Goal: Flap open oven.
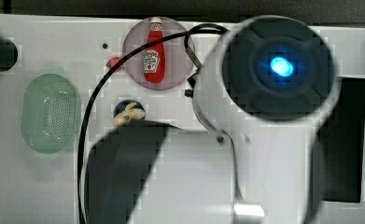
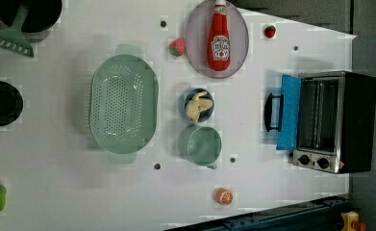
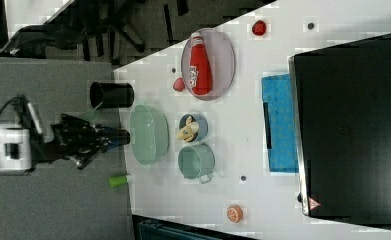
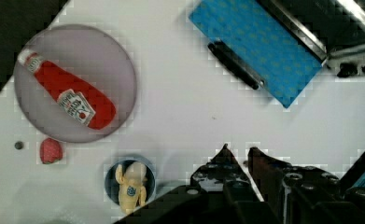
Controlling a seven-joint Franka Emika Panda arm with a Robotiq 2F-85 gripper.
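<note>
White tabletop (image 2: 253,192) carries everything; the oven (image 2: 337,122) stands at the left view's right edge, its blue glass door (image 2: 288,111) folded down flat onto the table, dark handle (image 2: 270,112) pointing toward the dishes; near the door sit a small blue bowl of bananas (image 2: 198,105) and a green cup (image 2: 203,145); beyond them, a ketchup bottle (image 2: 219,39) lies on a grey plate (image 2: 195,45); the gripper (image 4: 237,153) hovers over bare table, fingertips close together, clamping nothing.

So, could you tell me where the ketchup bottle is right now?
The ketchup bottle lies on the grey plate near the left view's top, beside a strawberry.
</note>
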